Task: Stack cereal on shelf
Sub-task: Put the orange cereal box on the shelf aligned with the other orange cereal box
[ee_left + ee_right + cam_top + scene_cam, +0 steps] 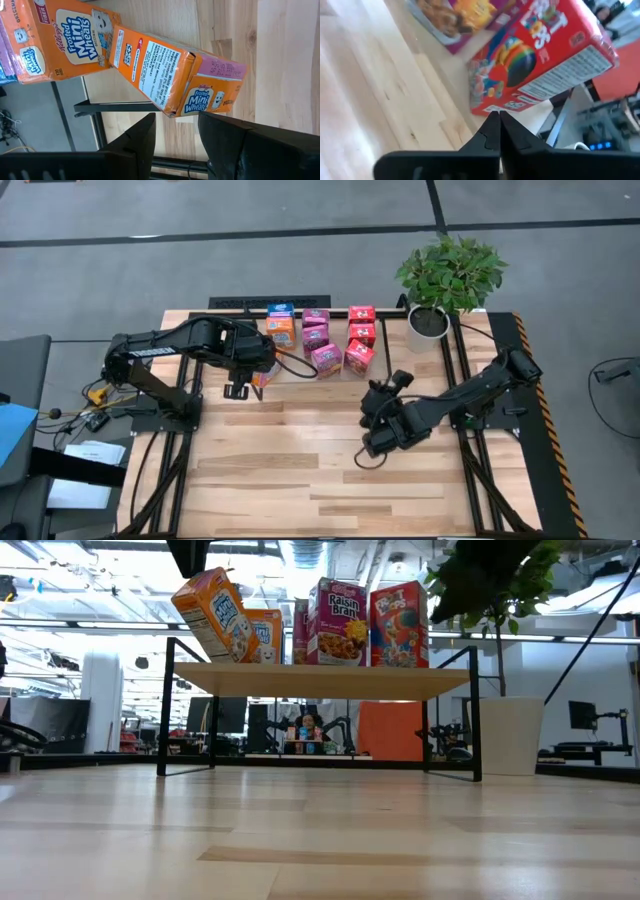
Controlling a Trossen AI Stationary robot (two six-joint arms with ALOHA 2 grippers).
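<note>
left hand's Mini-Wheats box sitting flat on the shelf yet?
No: in the low view the orange box is tilted at the shelf's end, not standing flat.

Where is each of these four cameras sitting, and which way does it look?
High view: overhead, straight down on the table, both arms, shelf.
Low view: at tabletop height, level toward the shelf; left gripper's fingers visible at the top edge.
Left wrist view: on the left arm, past its fingers at the tilted orange box.
Right wrist view: behind the shut right gripper, facing the red box.
Shared: low and left wrist views both show that tilted orange box.
</note>
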